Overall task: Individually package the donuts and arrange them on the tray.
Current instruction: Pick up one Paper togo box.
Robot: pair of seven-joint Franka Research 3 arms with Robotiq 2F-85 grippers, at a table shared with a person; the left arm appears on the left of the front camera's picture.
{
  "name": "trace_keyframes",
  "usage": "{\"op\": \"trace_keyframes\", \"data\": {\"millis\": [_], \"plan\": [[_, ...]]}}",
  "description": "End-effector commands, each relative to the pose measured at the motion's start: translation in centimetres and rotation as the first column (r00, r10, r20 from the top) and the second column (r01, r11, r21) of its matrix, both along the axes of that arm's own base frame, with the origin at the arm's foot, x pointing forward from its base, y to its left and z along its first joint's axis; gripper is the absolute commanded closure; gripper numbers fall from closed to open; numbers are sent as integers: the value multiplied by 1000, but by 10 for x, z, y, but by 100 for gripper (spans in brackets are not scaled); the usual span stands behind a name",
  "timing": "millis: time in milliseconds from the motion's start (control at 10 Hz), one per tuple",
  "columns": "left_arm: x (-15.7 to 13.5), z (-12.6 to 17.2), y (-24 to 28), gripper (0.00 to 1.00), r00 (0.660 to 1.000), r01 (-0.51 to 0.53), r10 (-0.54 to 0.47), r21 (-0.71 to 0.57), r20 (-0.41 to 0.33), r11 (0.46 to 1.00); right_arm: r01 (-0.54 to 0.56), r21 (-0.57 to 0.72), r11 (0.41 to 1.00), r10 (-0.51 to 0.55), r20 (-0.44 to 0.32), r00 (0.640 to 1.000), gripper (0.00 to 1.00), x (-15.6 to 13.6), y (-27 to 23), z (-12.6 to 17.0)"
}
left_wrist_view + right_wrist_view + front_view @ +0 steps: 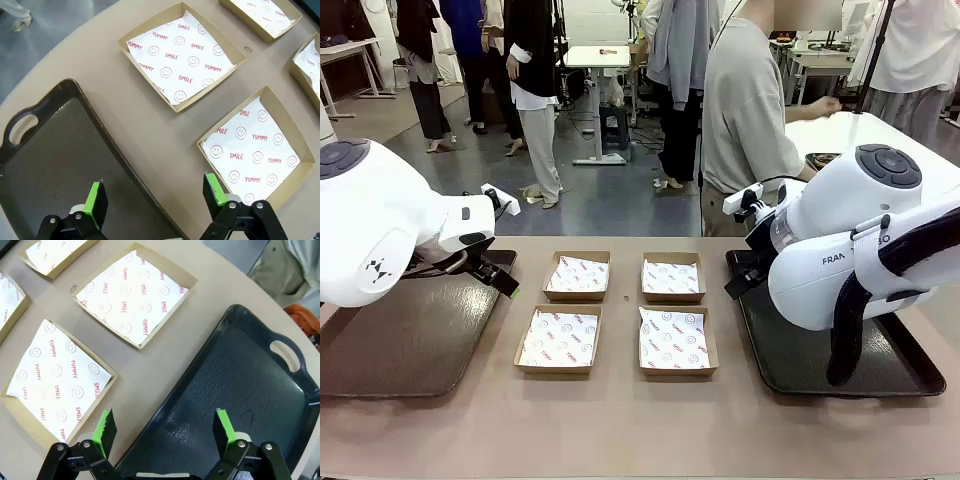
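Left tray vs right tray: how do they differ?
Colour: the left tray is brown, the right tray near-black. Place: the left tray lies left of the four boxes, the right tray right of them. Shared: both have a raised rim and a handle cut-out.

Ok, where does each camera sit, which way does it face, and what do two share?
Front view: between the arms, facing across the table at the person; left arm and right arm show.
Left wrist view: on that wrist, looking down past the open left gripper at the brown tray.
Right wrist view: likewise, past the open right gripper at the dark tray.
Shared: both wrist views catch the paper-lined boxes.
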State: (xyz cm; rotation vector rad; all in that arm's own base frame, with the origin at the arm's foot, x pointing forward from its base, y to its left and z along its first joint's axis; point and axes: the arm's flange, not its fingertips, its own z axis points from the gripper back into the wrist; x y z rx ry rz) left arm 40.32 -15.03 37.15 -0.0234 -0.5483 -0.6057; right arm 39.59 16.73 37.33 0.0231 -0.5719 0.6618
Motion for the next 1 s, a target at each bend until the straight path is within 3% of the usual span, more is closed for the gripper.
{"op": "trace_keyframes", "data": {"millis": [0,900], "plan": [[0,0,0,0,1000,0,0,0,0,1000,0,0,1000,0,0,1000,0,0,0,0],[0,0,0,0,1000,0,0,0,0,1000,0,0,1000,0,0,1000,0,0,0,0]]}}
